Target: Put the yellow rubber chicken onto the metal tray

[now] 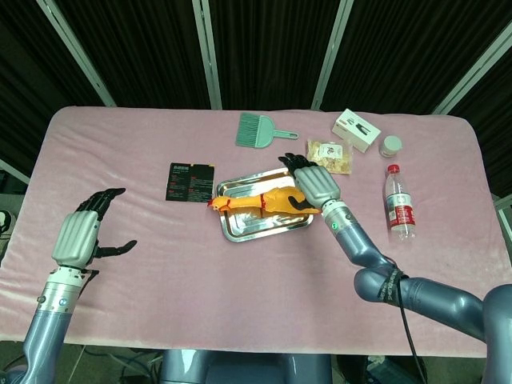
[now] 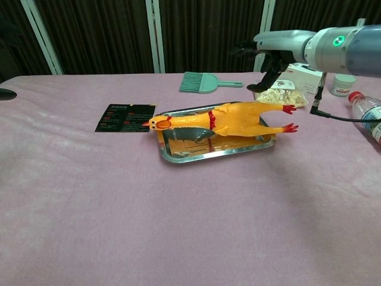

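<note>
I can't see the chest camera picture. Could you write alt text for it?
A yellow rubber chicken lies along a metal tray on a pink table, its head and feet past the ends. The robot's right hand hangs open above, holding nothing.

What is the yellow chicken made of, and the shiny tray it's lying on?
The chicken looks like soft rubber or vinyl: smooth, glossy yellow skin with red painted bits. The tray looks like polished metal, probably steel, since its silvery bottom mirrors the chicken.
</note>
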Controlling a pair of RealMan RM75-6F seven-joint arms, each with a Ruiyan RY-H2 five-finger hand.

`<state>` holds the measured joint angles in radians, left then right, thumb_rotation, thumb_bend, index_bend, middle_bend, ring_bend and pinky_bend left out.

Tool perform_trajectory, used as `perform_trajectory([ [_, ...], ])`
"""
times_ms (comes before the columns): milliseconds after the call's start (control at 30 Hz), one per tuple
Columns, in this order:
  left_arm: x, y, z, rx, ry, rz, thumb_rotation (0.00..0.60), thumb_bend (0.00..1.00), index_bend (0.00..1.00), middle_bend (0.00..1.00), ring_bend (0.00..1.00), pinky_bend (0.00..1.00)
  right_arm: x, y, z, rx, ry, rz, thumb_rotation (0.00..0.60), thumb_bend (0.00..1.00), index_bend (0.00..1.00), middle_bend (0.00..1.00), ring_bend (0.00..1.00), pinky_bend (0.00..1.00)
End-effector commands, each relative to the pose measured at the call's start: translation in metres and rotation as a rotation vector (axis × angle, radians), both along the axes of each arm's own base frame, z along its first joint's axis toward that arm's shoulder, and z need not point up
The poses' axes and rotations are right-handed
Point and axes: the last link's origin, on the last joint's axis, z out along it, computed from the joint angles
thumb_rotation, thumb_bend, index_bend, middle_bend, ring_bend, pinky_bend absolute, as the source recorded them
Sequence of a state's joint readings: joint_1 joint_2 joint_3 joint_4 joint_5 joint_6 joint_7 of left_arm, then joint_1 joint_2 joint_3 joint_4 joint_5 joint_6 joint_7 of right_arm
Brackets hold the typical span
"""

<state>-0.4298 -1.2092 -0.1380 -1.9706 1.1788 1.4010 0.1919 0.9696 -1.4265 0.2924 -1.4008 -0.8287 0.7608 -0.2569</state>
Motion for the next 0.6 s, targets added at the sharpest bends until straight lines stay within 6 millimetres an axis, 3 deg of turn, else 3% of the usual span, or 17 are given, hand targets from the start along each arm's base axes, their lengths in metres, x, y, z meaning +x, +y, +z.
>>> perform_trajectory([
  [33,-0.005,0.002,0.003,0.031,0.025,0.005,0.6,0.1,0.15,0.17,0.13,0.21,-0.015,0.014,0.036,-0.114,-0.077,-0.004,0.6,0.41,0.09,0.22,0.26,0.4],
  [167,-0.015,0.003,0.009,0.054,0.056,0.029,0.6,0.11,0.17,0.17,0.13,0.21,-0.046,0.034,0.066,-0.243,-0.149,-0.044,0.6,0.41,0.24,0.32,0.33,0.45],
  [333,-0.031,0.0,0.015,0.075,0.076,0.05,0.6,0.11,0.19,0.17,0.13,0.21,-0.091,0.065,0.095,-0.379,-0.14,-0.109,0.6,0.41,0.3,0.35,0.35,0.42],
  [433,-0.038,-0.006,0.016,0.093,0.058,0.052,0.6,0.11,0.19,0.18,0.13,0.19,-0.115,0.086,0.107,-0.445,-0.092,-0.137,0.6,0.41,0.3,0.35,0.34,0.36],
  [600,-0.05,-0.022,0.021,0.123,0.084,0.034,0.6,0.11,0.19,0.18,0.13,0.15,-0.15,0.123,0.122,-0.489,-0.035,-0.178,0.6,0.41,0.29,0.34,0.25,0.19],
])
